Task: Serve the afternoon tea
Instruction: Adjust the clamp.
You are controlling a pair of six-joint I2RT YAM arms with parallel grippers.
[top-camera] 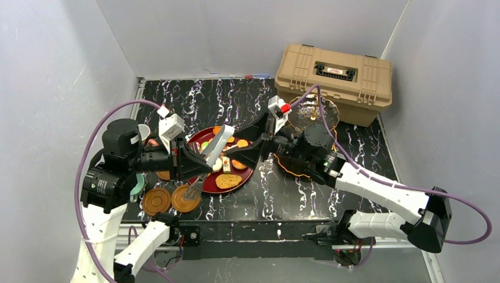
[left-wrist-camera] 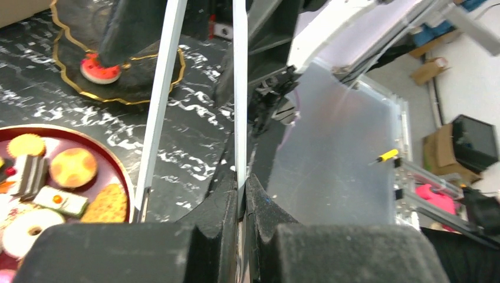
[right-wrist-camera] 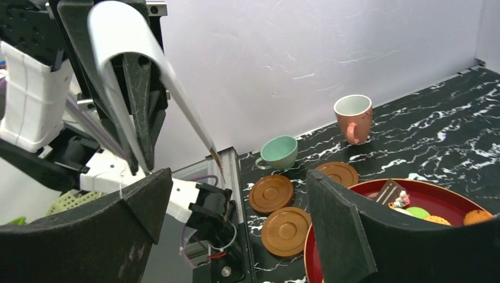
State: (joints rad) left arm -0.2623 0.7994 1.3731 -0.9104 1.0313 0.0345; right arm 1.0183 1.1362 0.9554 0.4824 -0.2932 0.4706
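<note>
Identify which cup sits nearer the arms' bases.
The teal cup, beside the brown saucers at the table's near-left corner; the pinkish cup stands farther back.

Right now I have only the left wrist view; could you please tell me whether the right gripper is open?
Observer: Yes, the right gripper is open, jaws wide, facing the bend of the tongs.
Operator: Thank you; where are the cups?
Observer: The pinkish cup and the teal cup stand upright on the table, beside the saucers, not on them.
Operator: How many saucers are there?
Observer: Three, all brown and bare.
</note>
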